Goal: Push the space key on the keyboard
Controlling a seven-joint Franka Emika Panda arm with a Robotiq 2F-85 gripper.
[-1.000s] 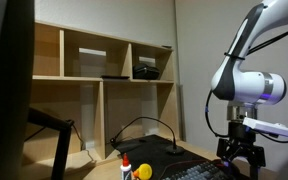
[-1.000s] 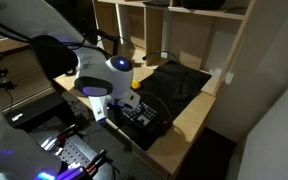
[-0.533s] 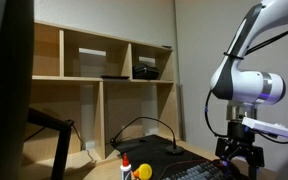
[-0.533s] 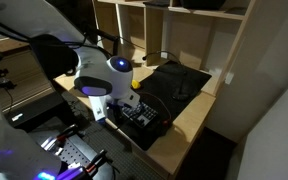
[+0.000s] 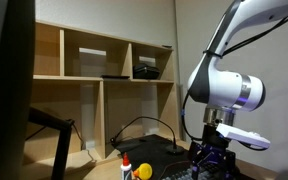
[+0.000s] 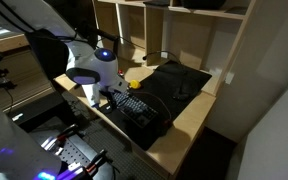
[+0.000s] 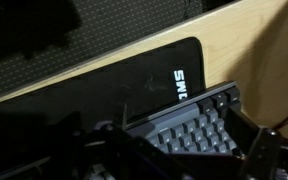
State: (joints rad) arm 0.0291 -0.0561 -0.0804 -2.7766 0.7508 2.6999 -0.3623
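Note:
The black keyboard lies on the wooden desk, on top of a black desk mat with white letters. It also shows in both exterior views. My gripper hovers just above the keyboard's keys with its two fingers spread apart and nothing held. In both exterior views the gripper hangs low over the keyboard's end. I cannot tell which key is the space key.
A white bottle with a red cap and a yellow object stand on the desk near the keyboard. Black cables arc behind them. A wooden shelf unit backs the desk. The desk edge is close to the keyboard.
The arm has swung sideways along the keyboard, to the left in one exterior view and up the picture in the other. The gripper stays low, with its fingers still apart.

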